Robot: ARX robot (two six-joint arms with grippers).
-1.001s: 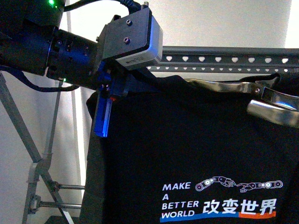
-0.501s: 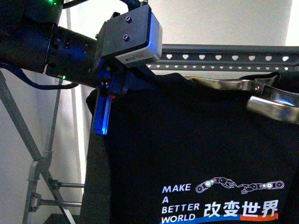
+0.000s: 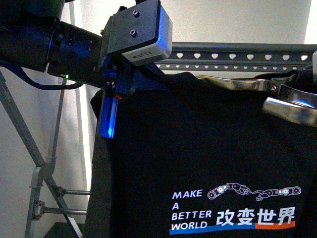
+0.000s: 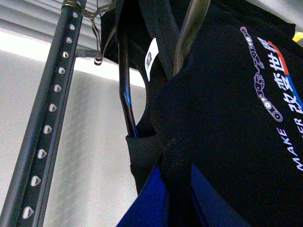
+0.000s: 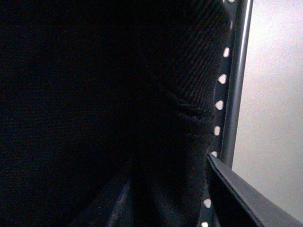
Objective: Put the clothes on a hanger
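Front view: the left claw (image 3: 108, 116), clamped on the T-shirt (image 3: 198, 148) at its shoulder, has risen slightly, so the collar sits just below the rack rail (image 3: 237, 52); hanging looks close. Left wrist view: black fabric is pinched between the blue fingers (image 4: 151, 208). Right wrist view: shirt against the rail; can't tell whether the right claw (image 5: 241, 196) is gripping.

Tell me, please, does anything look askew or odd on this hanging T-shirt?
Yes, slightly. The T-shirt hangs unevenly. Its shoulder is pinched in the left gripper, and the metal coat hanger slants down to the right in the front view, below the rack rail. No damage shows.
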